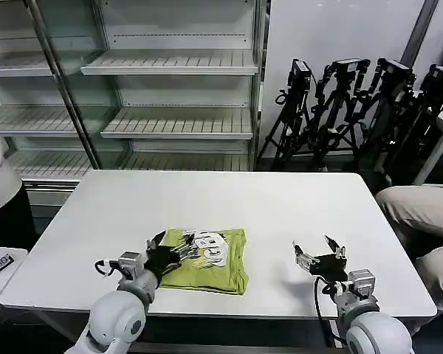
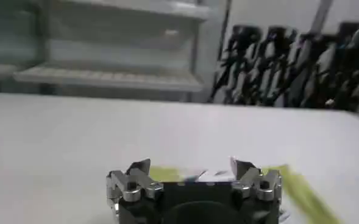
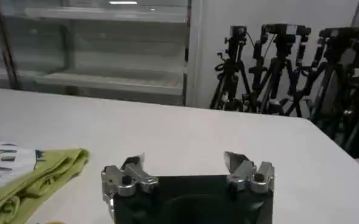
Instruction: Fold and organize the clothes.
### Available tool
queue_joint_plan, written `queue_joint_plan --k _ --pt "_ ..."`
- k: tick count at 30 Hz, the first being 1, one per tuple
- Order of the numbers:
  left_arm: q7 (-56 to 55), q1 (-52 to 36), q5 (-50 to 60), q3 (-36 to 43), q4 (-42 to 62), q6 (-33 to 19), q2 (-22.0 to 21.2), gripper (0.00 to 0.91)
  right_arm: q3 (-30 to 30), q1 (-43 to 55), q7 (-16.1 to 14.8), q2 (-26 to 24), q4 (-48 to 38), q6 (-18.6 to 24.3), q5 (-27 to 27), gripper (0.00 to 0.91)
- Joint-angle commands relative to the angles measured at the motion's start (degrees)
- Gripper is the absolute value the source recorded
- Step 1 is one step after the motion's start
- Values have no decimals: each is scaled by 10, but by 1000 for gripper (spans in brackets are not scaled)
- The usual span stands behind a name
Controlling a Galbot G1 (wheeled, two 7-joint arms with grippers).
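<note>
1. Held well above the near-left part of the table, the left gripper [image 1: 170, 245] has its black-and-silver fingers spread wide at the near-left corner of the shirt; nothing is clamped between them. In the left wrist view the same gripper [image 2: 191, 173] stands parted, with green cloth and a white patch visible beyond it.
2. Right gripper [image 1: 319, 251]: black body, silver-tipped fingers, spread wide and empty, set over bare tabletop to the right of the shirt and apart from it. In its own wrist view the gripper [image 3: 185, 167] shows both fingers well apart with plain table between them.
3. Lime yellow-green short-sleeved T-shirt [image 1: 218, 262] of soft thin fabric: folded into a compact rectangle, lying flat on the near half of the table, slightly left of centre. A white printed patch with dark lettering lies on its upper face. Its rumpled folded edge [image 3: 39, 176] shows in the right wrist view.
4. White rectangular table [image 1: 229, 199]: smooth top, bare around the shirt.
5. Pale metal shelving unit [image 1: 170, 66] with slatted shelves: stands behind the table.
6. Black camera tripods [image 1: 354, 103]: grouped at the back right, against a white wall.
</note>
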Motion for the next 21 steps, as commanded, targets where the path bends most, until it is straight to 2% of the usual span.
queue_joint_plan --k 1,6,7,8,9,21 --pt "-50 37 31 -26 42 1 13 907 2 -1 1 1 -1 1 0 907" --pt "-65 31 18 -21 51 1 8 907 1 1 0 2 1 1 -1 907" --pt "-64 32 13 -20 51 1 8 343 2 2 0 2 0 2 -1 907" --pt "-61 33 2 -17 49 1 8 91 2 3 0 2 -1 2 -1 907" --pt "-59 33 0 -15 49 1 8 20 2 3 0 1 -2 1 -1 907" --pt "-51 19 -9 12 51 0 -6 20 -2 5 -1 -3 -3 2 0 907"
